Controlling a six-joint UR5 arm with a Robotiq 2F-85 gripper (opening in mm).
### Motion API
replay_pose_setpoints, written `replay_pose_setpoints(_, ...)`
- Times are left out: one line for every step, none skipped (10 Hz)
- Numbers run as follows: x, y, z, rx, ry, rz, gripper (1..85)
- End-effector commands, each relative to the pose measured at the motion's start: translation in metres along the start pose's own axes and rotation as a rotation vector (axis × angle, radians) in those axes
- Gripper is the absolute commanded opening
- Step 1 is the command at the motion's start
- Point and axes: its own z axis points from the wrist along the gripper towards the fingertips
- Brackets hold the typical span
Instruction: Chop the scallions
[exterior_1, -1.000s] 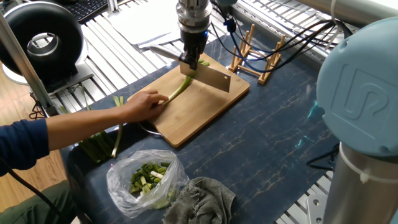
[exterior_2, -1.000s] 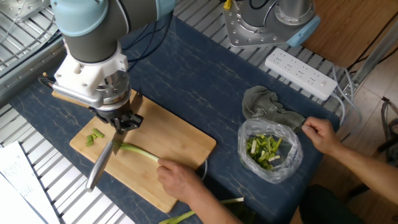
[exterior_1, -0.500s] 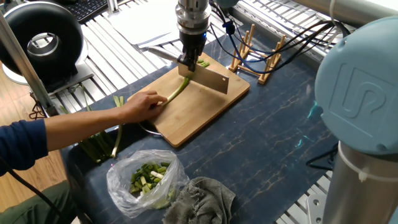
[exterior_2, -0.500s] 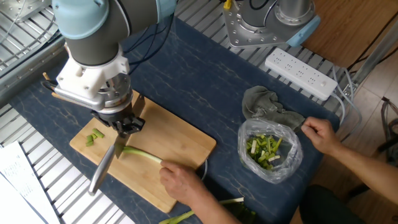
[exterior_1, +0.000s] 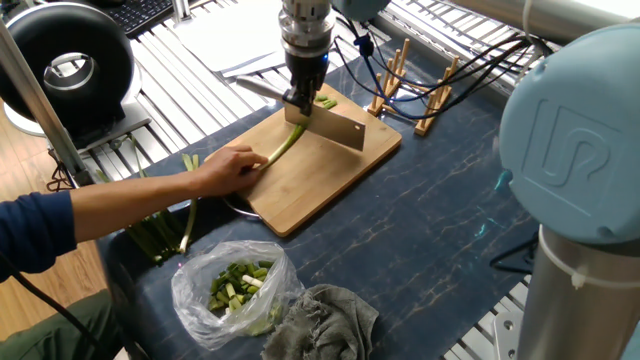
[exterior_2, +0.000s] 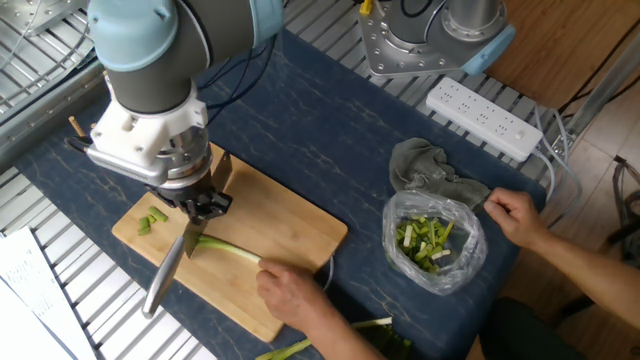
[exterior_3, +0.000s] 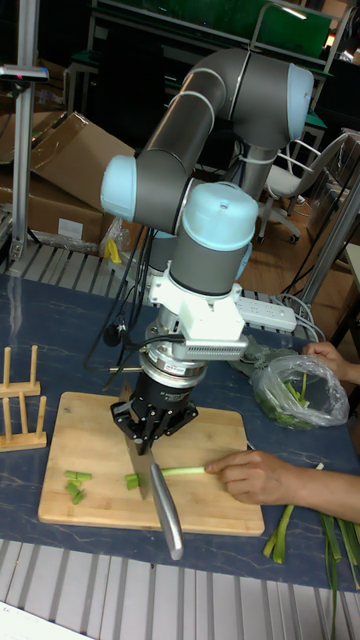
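At frame center, the gripper (exterior_3: 148, 432) stands clamped on a cleaver (exterior_1: 336, 128) over the scallions (exterior_2: 226, 247) lying on the cutting board (exterior_2: 300, 225). A person's hand (exterior_2: 292, 291) pins the stalk nearby; any slip risks fingers.

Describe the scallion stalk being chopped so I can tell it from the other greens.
Find the wooden cutting board. One thin stalk lies across it, pinned by a person's hand, its green end under the cleaver. Unlike the loose cut bits, it's long and whole.
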Motion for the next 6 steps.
replay_pose_setpoints(-0.012, -0.005, -0.014, 0.023, -0.007, 0.008, 1.7)
replay_pose_setpoints(-0.022, -0.018, -0.007, 0.053, -0.048, -0.022, 1.7)
replay_pose_setpoints(-0.022, -0.026, -0.005, 0.068, -0.045, -0.035, 1.7)
replay_pose_setpoints(-0.015, -0.025, -0.007, 0.046, -0.027, -0.048, 1.7)
replay_pose_setpoints(-0.007, -0.019, -0.016, 0.029, -0.007, -0.043, 1.7)
replay_pose_setpoints(0.000, -0.006, -0.027, -0.007, 0.008, -0.029, 1.7)
